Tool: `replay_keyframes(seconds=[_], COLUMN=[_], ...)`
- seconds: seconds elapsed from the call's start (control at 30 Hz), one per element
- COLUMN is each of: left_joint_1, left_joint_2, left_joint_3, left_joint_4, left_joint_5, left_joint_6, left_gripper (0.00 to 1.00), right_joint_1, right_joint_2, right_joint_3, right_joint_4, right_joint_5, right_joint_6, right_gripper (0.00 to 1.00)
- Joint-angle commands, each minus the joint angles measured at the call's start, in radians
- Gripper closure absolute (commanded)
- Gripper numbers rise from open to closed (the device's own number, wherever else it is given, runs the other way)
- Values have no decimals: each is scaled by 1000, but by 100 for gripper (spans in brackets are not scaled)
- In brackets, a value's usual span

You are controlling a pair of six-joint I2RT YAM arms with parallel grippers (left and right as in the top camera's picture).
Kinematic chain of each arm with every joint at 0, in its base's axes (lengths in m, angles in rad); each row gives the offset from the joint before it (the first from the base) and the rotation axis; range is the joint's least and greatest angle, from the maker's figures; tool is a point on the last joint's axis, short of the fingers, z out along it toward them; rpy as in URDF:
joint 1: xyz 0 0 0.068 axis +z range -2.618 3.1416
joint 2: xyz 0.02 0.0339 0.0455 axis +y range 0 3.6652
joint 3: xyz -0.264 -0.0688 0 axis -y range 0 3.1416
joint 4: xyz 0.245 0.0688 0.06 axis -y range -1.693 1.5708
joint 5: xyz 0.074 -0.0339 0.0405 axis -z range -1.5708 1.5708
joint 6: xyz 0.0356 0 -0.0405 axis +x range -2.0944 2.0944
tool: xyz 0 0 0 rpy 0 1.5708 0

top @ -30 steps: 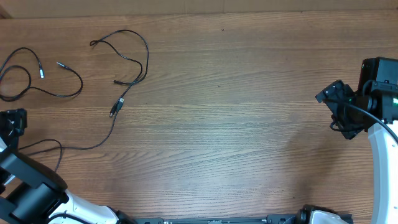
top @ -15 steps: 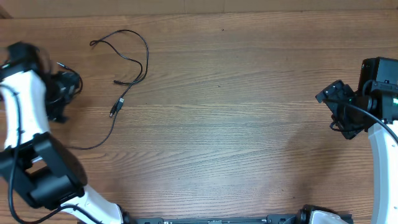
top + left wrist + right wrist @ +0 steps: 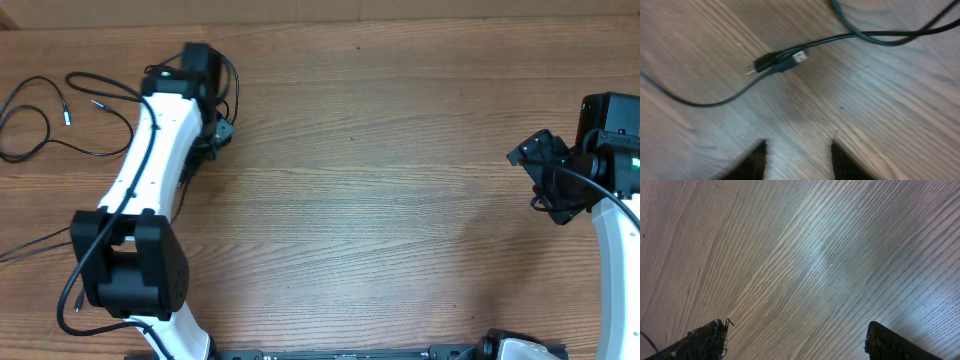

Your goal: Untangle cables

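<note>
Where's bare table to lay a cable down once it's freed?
Widest bare stretch: the table centre, between the left arm and right tool. Crowded at far left: loose cable loop, and plugs below the left tool.

Thin black cables [image 3: 780,61] lie loose on the wooden table [image 3: 400,200].

One counter [image 3: 400,200]. Two arms: the left arm [image 3: 160,150] and the right arm [image 3: 612,235]. At least two cables: one cable [image 3: 75,149] by the left edge, another cable [image 3: 865,35] near the far edge, partly under the left arm. Four plug ends show: two plug ends [image 3: 66,116] at the left edge, two plugs [image 3: 799,56] side by side.
</note>
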Motion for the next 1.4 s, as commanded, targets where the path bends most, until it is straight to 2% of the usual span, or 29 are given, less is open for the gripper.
replay_keyframes(seconds=[0.0, 0.1, 0.17, 0.23, 0.27, 0.43, 0.5, 0.57, 0.6, 0.63, 0.7, 0.73, 0.8, 0.9, 1.1, 1.2, 1.23, 1.27, 1.37], left_joint_1=[-5, 8, 16, 24, 29, 51, 60, 64, 68, 69, 69, 69, 69, 69, 76, 83, 103, 116, 168], left_joint_2=[-4, -4, -4, -4, -4, -4, -4, -4, -4, -4, -4, -4, -4, -4, -4, -4, -4, -4, -4], left_joint_3=[-96, -213, -274, -337, -367, -444, -446, -445, -446, -446, -446, -450, -462, -513, -682, -719, -736, -743, -761], left_joint_4=[-5, 26, 67, 121, 150, 270, 299, 350, 381, 392, 407, 415, 424, 459, 608, 644, 647, 648, 658], left_joint_5=[-124, -125, -139, -174, -190, -200, -239, -266, -258, -254, -255, -255, -237, -175, -143, -91, -51, -25, 77], left_joint_6=[-109, -193, -192, -193, -193, -188, -112, 65, 192, 253, 378, 435, 473, 478, 476, 469, 434, 421, 425], left_gripper=[84, 86, 85, 75, 74, 74, 62, 28, 21, 20, 23, 32, 40, 49, 43, 51, 58, 62, 66], right_joint_1=[-4, -4, -4, -4, -4, -4, -4, -4, -4, -4, -4, -4, -4, -4, -4, -4, -4, -4, -4], right_joint_2=[0, 0, 0, 0, 0, 0, 0, 0, 0, 0, 0, 0, 0, 0, 0, 0, 0, 0, 0], right_joint_3=[0, 0, 0, 0, 0, 0, 0, 0, 0, 0, 0, 0, 0, 0, 0, 0, 0, 0, 0], right_joint_4=[2, 2, 2, 7, 9, 7, 6, 7, 10, 11, 16, 17, 17, 17, 19, 17, 12, 8, -2], right_joint_5=[0, 1, 1, 0, 0, 0, 1, 1, 1, 1, 1, 1, 1, 1, 1, 1, 1, 1, 1], right_joint_6=[4, 4, 4, 4, 4, 4, 4, 4, 4, 4, 4, 4, 4, 4, 4, 4, 3, 3, 0], right_gripper=[13, 12, 12, 12, 12, 12, 12, 12, 12, 12, 12, 12, 12, 12, 8, 8, 8, 8, 8])
